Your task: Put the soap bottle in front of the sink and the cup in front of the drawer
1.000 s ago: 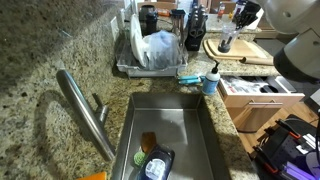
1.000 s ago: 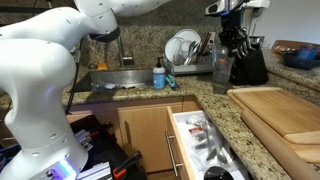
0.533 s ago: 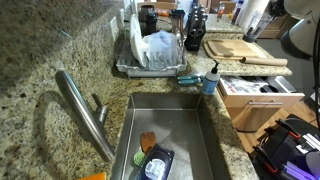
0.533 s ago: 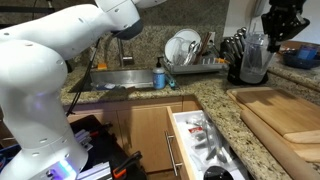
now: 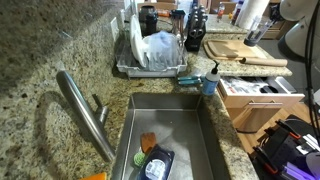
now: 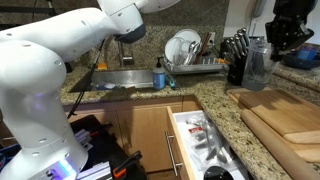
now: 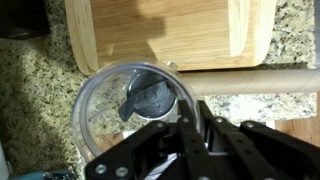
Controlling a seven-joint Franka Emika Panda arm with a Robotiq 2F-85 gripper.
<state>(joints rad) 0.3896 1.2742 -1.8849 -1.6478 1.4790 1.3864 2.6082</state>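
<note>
My gripper (image 6: 270,45) is shut on the rim of a clear cup (image 6: 257,63), which hangs over the near end of the wooden cutting board (image 6: 285,108). The wrist view looks down into the cup (image 7: 105,112); the gripper (image 7: 193,104) pinches its wall, above granite and the board (image 7: 170,30). The cup (image 5: 255,34) also shows small at top right. The soap bottle (image 5: 211,80) (image 6: 159,75), blue with a black pump, stands on the counter at the sink's corner. The steel sink (image 5: 207,135) (image 6: 120,79) and the open drawer (image 5: 247,101) (image 6: 179,137) appear in both exterior views.
A dish rack (image 5: 150,55) with plates stands behind the sink, and a knife block (image 6: 238,60) sits beside the board. The curved faucet (image 5: 85,112) reaches over the basin, where a bottle and sponge (image 5: 152,158) lie. A wooden rod (image 7: 260,78) lies by the board.
My gripper has carried the cup away from the knife block and dish rack, sideways to above the cutting board. The soap bottle has stayed where it was.
</note>
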